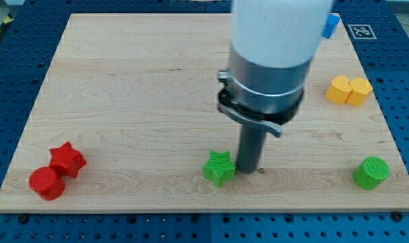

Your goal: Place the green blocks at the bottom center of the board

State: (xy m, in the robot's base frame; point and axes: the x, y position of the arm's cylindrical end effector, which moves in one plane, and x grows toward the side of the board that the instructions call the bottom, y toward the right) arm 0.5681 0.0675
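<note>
A green star block (219, 167) lies near the bottom centre of the wooden board (137, 88). A green cylinder block (371, 172) stands at the bottom right, near the board's edge. My tip (247, 169) rests on the board just to the right of the green star, touching or nearly touching it. The arm's white and grey body hangs over the board's upper middle and hides what lies behind it.
A red star block (67, 159) and a red cylinder block (46, 183) sit together at the bottom left. Two yellow blocks (348, 90) sit together at the right. A blue block (331, 25) shows partly at the top right, behind the arm.
</note>
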